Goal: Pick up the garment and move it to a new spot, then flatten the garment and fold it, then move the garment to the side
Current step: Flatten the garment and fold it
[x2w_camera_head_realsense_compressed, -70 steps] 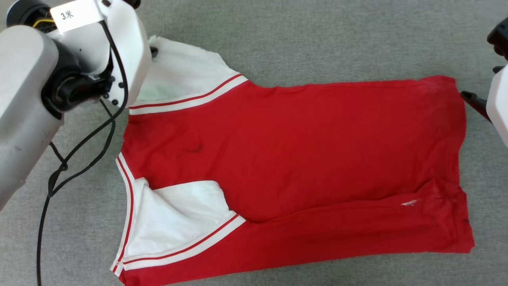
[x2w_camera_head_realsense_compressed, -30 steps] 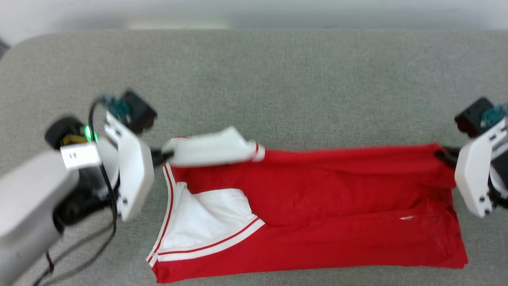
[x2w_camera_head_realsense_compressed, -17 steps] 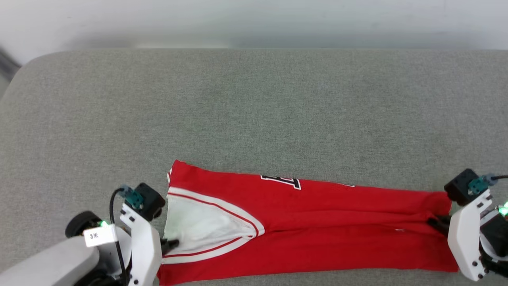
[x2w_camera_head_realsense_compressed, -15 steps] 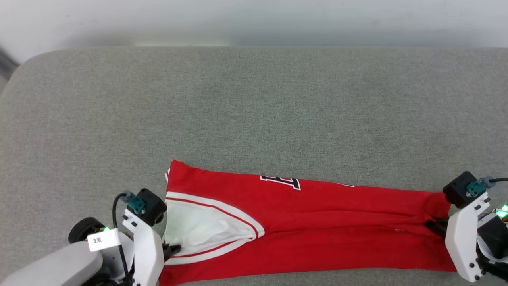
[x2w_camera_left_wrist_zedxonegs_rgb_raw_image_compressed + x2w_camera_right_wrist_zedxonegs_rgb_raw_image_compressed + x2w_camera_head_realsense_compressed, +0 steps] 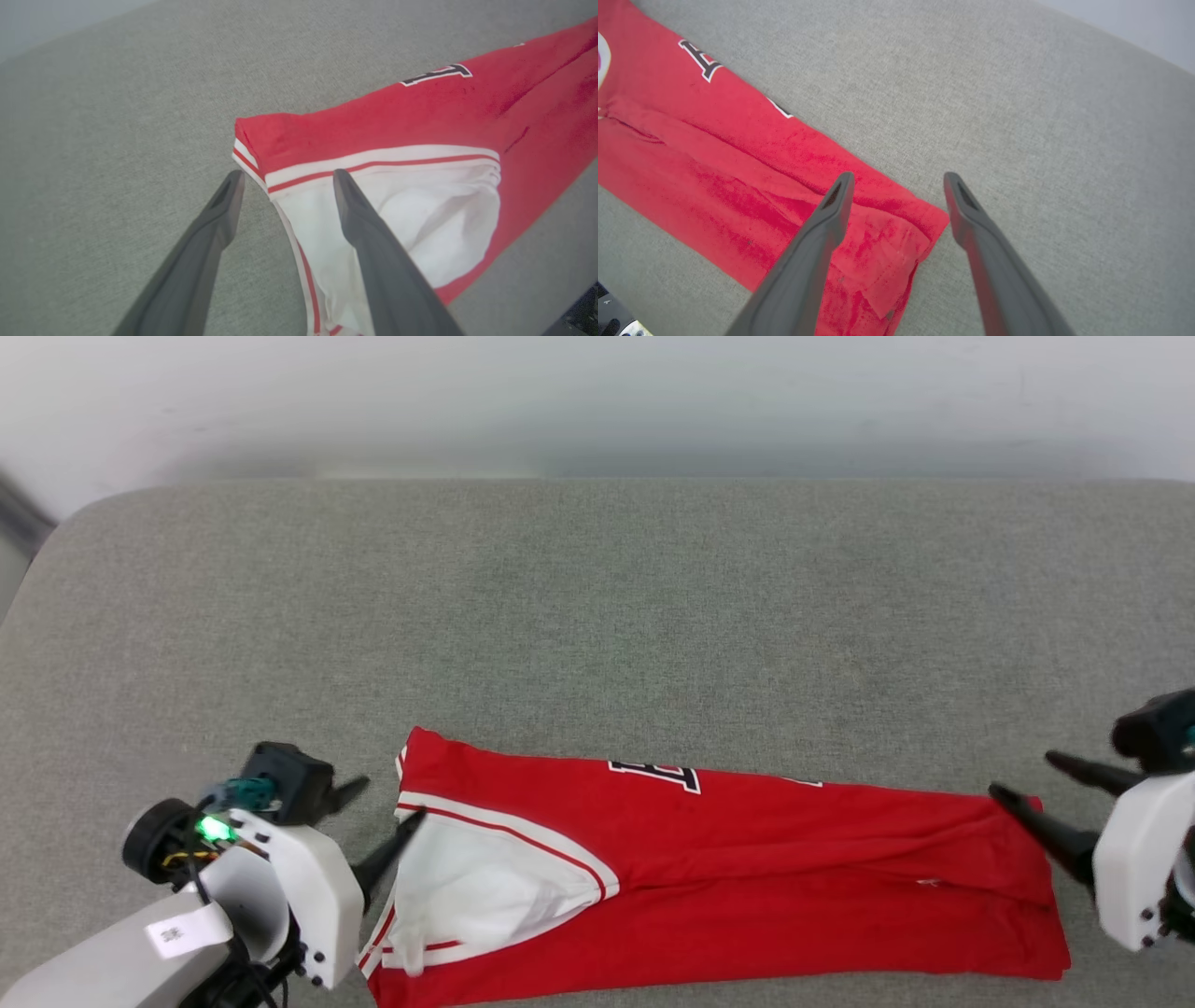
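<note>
Your red jersey T-shirt with white sleeves (image 5: 747,896) lies as a long folded band on the grey fabric pad (image 5: 597,616), its long axis running from your left gripper (image 5: 392,798) at the sleeve end to your right gripper (image 5: 1022,773) at the hem, both 2 spread and empty.

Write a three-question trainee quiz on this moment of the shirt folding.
1. True or false: the left gripper and the right gripper both stand open, holding nothing.
2. The shirt is: A) hanging in the air; B) lying as a long folded strip on the grey surface; C) crumpled into a ball.
3. What colour is the sleeve at the end by the left gripper?
Key: 1 true; 2 B; 3 white.
</note>
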`<state>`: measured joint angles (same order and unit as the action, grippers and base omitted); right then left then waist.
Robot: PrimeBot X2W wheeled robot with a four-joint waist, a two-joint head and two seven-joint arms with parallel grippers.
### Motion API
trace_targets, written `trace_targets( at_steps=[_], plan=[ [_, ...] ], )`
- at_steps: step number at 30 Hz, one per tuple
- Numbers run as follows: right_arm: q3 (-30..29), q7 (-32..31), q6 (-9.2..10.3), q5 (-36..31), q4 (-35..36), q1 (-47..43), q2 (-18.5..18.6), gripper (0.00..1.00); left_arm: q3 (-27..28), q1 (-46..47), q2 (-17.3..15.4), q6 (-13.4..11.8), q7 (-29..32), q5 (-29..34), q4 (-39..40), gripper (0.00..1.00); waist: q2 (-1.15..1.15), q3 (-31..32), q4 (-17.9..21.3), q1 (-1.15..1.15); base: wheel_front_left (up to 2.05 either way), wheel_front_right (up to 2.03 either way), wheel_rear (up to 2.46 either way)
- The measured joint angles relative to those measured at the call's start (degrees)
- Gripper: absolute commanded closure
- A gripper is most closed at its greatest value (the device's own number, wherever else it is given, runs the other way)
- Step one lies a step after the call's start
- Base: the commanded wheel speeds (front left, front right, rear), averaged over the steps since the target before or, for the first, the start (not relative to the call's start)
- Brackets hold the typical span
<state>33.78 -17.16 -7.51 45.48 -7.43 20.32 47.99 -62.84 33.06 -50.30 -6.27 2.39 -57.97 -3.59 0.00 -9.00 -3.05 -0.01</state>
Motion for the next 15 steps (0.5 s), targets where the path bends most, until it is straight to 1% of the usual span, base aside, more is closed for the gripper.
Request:
trace_targets(
  at_steps=[4, 7, 9, 12, 15],
  plan=[
    [-7.42, 2.31, 0.00, 1.04, 1.27, -2.21, -0.09, 0.00, 2.68, -1.41, 0.32, -5.35, -8.61, 2.72, -0.43, 0.00, 0.00, 0.77, 0.09, 0.00, 0.00, 0.00, 0.00],
    [-12.79, 3.85, 0.00, 0.91, 0.76, -4.12, -1.48, 0.00, 5.02, -2.59, 1.32, -9.32, -14.43, 4.04, -1.19, 0.00, 0.00, 0.81, 0.11, 0.00, 0.00, 0.00, 0.00],
    [-15.73, 4.27, 0.00, 0.96, -0.13, -5.44, -3.03, 0.00, 6.86, -3.57, 2.30, -11.88, -16.33, 5.26, -1.57, 0.00, 0.00, 0.74, 0.11, 0.01, 0.00, 0.00, 0.00],
    [-18.76, 4.16, 0.00, 0.96, -1.59, -7.73, -4.93, 0.00, 10.55, -5.35, 4.20, -15.33, -17.25, 7.50, -1.57, 0.00, 0.00, 0.45, -0.03, 0.01, 0.00, 0.00, 0.00],
    [-21.48, 3.81, 0.01, 0.93, -3.69, -9.20, -6.44, 0.00, 16.17, -7.54, 6.88, -17.91, -17.29, 12.61, 0.25, 0.00, 0.00, 0.00, -0.29, 0.01, 0.00, 0.00, 0.00]
  ],
)
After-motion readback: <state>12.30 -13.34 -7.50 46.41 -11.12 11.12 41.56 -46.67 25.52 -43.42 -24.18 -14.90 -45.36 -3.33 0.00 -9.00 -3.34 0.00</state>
